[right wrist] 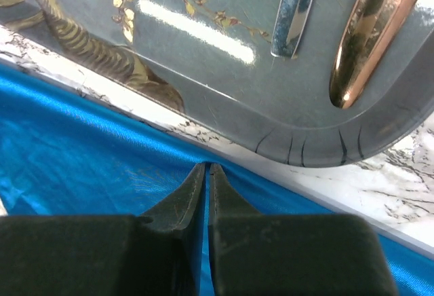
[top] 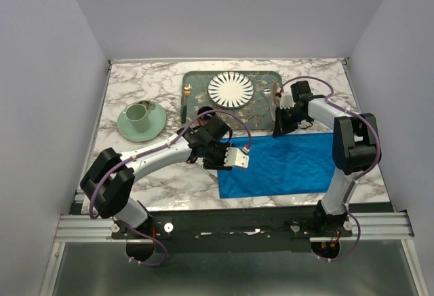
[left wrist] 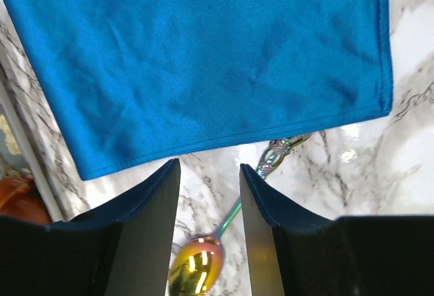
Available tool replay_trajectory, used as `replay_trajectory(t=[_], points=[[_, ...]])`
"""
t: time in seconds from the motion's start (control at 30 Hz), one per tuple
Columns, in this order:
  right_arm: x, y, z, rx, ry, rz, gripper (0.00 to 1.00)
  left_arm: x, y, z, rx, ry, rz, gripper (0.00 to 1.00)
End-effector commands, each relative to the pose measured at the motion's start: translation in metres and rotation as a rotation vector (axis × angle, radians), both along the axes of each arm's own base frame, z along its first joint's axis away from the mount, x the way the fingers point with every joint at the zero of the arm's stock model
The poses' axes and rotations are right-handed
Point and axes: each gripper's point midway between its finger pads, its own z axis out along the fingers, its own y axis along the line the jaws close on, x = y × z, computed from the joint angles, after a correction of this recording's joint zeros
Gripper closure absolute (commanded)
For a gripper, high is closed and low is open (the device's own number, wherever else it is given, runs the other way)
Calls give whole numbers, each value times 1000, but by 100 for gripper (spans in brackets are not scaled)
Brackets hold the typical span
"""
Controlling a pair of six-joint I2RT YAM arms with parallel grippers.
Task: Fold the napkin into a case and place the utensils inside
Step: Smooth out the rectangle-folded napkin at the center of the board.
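Observation:
The bright blue napkin (top: 291, 163) lies flat as a wide rectangle on the marble at the near right; no case shape shows. My left gripper (top: 239, 159) hovers open at its left edge. In the left wrist view the spoon (left wrist: 195, 272) lies on the marble between the open fingers of the left gripper (left wrist: 209, 163), untouched, its handle running toward the napkin (left wrist: 203, 58). My right gripper (top: 278, 132) is shut on the napkin's far edge (right wrist: 81, 146), a blue sliver between its closed jaws (right wrist: 207, 165). The copper-pink knife (right wrist: 369, 34) rests on the tray.
The grey-green tray (top: 258, 109) sits just beyond the napkin, holding a striped white plate (top: 230, 89), a green-handled gold fork (top: 185, 102) and a silvery handle (right wrist: 295, 11). A green cup on a saucer (top: 141, 119) stands at the left.

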Motion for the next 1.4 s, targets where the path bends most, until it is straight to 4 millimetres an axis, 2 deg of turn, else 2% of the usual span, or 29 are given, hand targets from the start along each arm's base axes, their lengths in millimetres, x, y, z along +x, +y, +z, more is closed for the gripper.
replay_trajectory(t=[0.0, 0.2, 0.33, 0.37, 0.47, 0.5, 0.57, 0.6, 0.63, 0.7, 0.73, 0.77, 0.8, 0.83, 0.87, 0.9, 0.93, 0.97, 1.0, 1.03, 1.07, 1.1, 1.17, 1.2, 1.23, 1.27, 1.3, 1.37], points=[[-1, -9, -8, -104, 26, 29, 86, 4, -2, -7, 25, -98, -212, 50], [0, -7, -9, -157, 22, 59, 86, 0, -9, -17, 6, -129, -351, 49], [0, -6, -6, -156, 21, 72, 83, -2, -7, -28, 23, -155, -419, 47], [1, -5, 0, -150, 11, 73, 82, -2, -5, -33, 33, -158, -427, 47], [1, 1, 19, -112, -27, 96, 74, 2, -7, -29, 21, -178, -420, 47], [2, 4, 37, -88, -72, 111, 71, 1, -7, -25, 10, -168, -410, 47], [-3, 12, 58, -30, -112, 137, 64, -4, -8, -7, -59, -132, -346, 47], [-6, 15, 76, -9, -158, 145, 62, -3, -6, 0, -81, -111, -300, 46], [-11, 18, 86, 14, -176, 153, 59, -5, -7, 9, -123, -84, -265, 44], [-21, 25, 101, 36, -195, 156, 57, 4, 7, 37, -209, -32, -70, 41], [-27, 28, 119, 52, -240, 162, 54, 5, 12, 46, -242, -9, -17, 39], [-35, 31, 120, 55, -242, 170, 52, 11, 25, 51, -261, 6, 77, 37], [-43, 45, 127, 67, -266, 206, 49, 12, 31, 72, -325, 1, 183, 34], [-49, 50, 138, 61, -311, 222, 45, 16, 40, 81, -356, 0, 258, 32], [-57, 55, 137, 53, -325, 246, 42, 17, 51, 84, -373, -4, 331, 31], [-67, 75, 141, 61, -362, 307, 40, 24, 64, 108, -461, -26, 456, 27], [-69, 80, 140, 38, -384, 309, 35, 27, 72, 116, -495, -38, 524, 25], [-72, 88, 141, 28, -401, 308, 35, 29, 81, 121, -523, -50, 590, 23], [-84, 108, 139, 23, -403, 350, 35, 39, 99, 141, -581, -125, 701, 19], [-89, 117, 134, 9, -386, 336, 37, 41, 107, 148, -627, -109, 803, 17], [-79, 113, 126, -97, -416, 268, 39, 43, 115, 152, -657, -115, 874, 16], [-85, 131, 125, -120, -444, 274, 43, 48, 129, 164, -698, -170, 958, 14], [-85, 144, 123, -151, -445, 256, 50, 52, 142, 169, -763, -153, 1101, 14], [-97, 157, 106, -174, -390, 288, 51, 54, 147, 171, -782, -151, 1156, 16], [-99, 171, 112, -158, -388, 292, 52, 60, 160, 171, -793, -158, 1231, 16], [-103, 178, 107, -179, -374, 306, 52, 62, 165, 171, -827, -129, 1291, 16], [-115, 188, 92, -207, -325, 348, 52, 65, 173, 173, -848, -128, 1344, 16], [-124, 205, 89, -180, -279, 353, 54, 73, 194, 176, -863, -152, 1452, 16]])
